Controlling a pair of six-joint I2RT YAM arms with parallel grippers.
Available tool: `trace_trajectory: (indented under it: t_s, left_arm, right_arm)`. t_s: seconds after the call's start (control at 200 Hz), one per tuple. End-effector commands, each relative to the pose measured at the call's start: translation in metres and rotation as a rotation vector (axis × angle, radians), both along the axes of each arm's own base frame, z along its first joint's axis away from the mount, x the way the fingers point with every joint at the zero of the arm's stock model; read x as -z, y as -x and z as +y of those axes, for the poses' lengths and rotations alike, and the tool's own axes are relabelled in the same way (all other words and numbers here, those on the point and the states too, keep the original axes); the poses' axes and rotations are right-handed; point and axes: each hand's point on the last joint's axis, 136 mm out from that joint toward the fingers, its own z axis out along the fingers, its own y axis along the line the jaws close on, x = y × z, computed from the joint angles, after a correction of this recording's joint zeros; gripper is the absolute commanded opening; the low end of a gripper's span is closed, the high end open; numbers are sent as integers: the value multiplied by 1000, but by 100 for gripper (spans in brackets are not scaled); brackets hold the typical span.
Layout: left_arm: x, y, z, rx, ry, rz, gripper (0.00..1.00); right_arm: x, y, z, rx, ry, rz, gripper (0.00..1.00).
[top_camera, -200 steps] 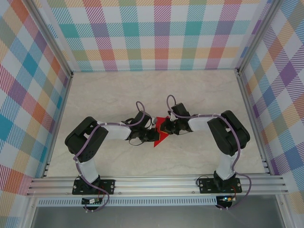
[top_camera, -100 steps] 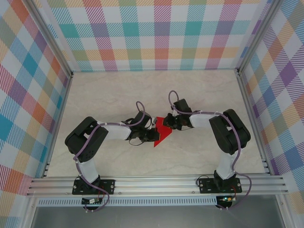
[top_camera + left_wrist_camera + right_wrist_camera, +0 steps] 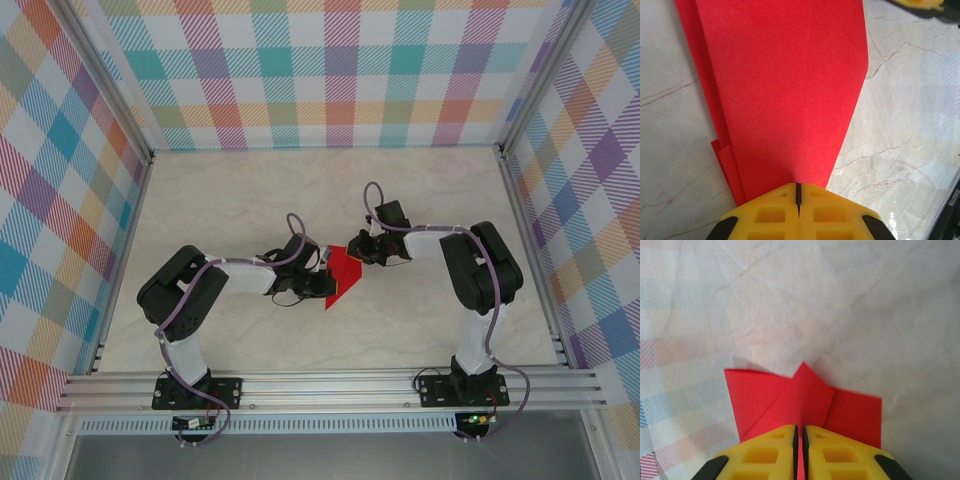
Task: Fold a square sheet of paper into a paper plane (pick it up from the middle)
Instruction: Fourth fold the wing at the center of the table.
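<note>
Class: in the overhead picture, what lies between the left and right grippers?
The folded red paper spans the gap in the top view, with the left gripper shut on one end and the right gripper slightly open at the other.

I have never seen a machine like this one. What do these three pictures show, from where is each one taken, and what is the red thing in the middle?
This is a robot with two arms, fixed side by side at the near edge of a marble-patterned table with checked walls around it. The wide picture comes from a fixed camera above and behind the arms, so the left arm is on the left. The other two come from small cameras on the wrists, and each shows its own yellow gripper at the bottom edge. The red thing is a folded sheet of paper; layers and creases are already visible. The left gripper is shut on its narrow end. The right gripper is slightly open at another edge. So only the left arm holds the paper.
</note>
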Motion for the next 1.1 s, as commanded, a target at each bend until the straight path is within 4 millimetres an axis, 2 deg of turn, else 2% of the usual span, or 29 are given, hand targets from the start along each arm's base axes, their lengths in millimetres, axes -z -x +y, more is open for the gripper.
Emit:
trace_trajectory:
  t_s: [0.0, 0.095, 0.365, 0.485, 0.565, 0.695, 0.82, 0.935, 1.095]
  left_arm:
    - [75, 55, 64, -7, -303, 218, 0]
    - [75, 56, 64, -5, -305, 220, 0]
    - [74, 53, 62, -11, -306, 213, 0]
    - [74, 53, 63, -11, -306, 214, 0]
    - [74, 53, 62, -10, -305, 215, 0]
    - [74, 52, 61, -8, -303, 215, 0]
    - [72, 52, 62, -9, -303, 213, 0]
    - [72, 53, 62, -9, -304, 214, 0]
    - [73, 52, 62, -8, -304, 215, 0]
  right_arm:
    - [4, -27, -19, 63, 64, -58, 14]
    - [-4, -28, -18, 58, 50, -63, 14]
    - [-41, -10, 2, -6, -35, -122, 17]
    - [-44, -8, -1, 3, -19, -136, 18]
    - [-46, -5, 6, -23, -35, -140, 19]
    - [-42, -2, 8, -40, -16, -121, 18]
    - [-38, -7, -15, 37, 97, -120, 21]
    - [-44, -10, -26, 62, 128, -123, 21]
    - [-58, -2, -5, -23, 2, -139, 20]
